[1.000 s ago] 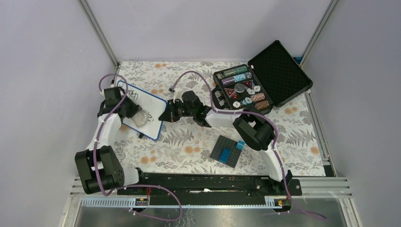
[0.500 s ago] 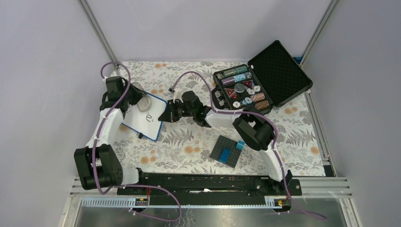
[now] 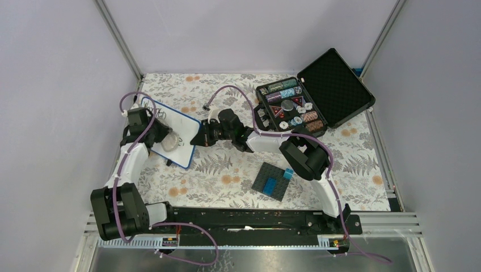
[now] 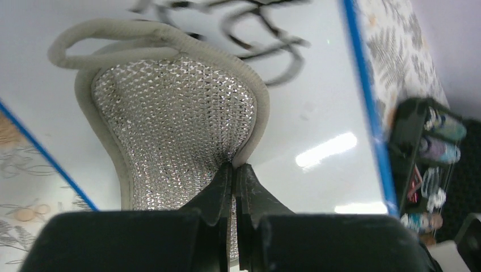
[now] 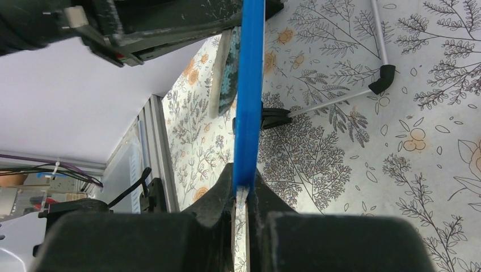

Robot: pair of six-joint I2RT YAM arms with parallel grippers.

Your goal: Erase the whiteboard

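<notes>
The whiteboard [image 3: 181,126], white with a thin blue rim, lies tilted at the left of the table. Dark handwriting [image 3: 154,111] shows at its far end and again in the left wrist view [image 4: 266,28]. My left gripper [image 3: 160,138] is shut on a silver mesh pad with a grey rim [image 4: 170,113] and presses it flat on the board [image 4: 317,113]. My right gripper [image 3: 198,139] is shut on the board's right edge, seen edge-on as a blue strip [image 5: 249,85] in the right wrist view.
An open black case [image 3: 334,85] with poker chips [image 3: 286,105] stands at the back right. A dark grey studded plate [image 3: 272,181] with blue bricks lies near the middle front. The board's thin stand [image 5: 340,96] rests on the flowered tablecloth.
My left gripper with the pad swept to the board's far end and has come back toward the near part. The writing at the far end shows again. The right arm has stayed put.
</notes>
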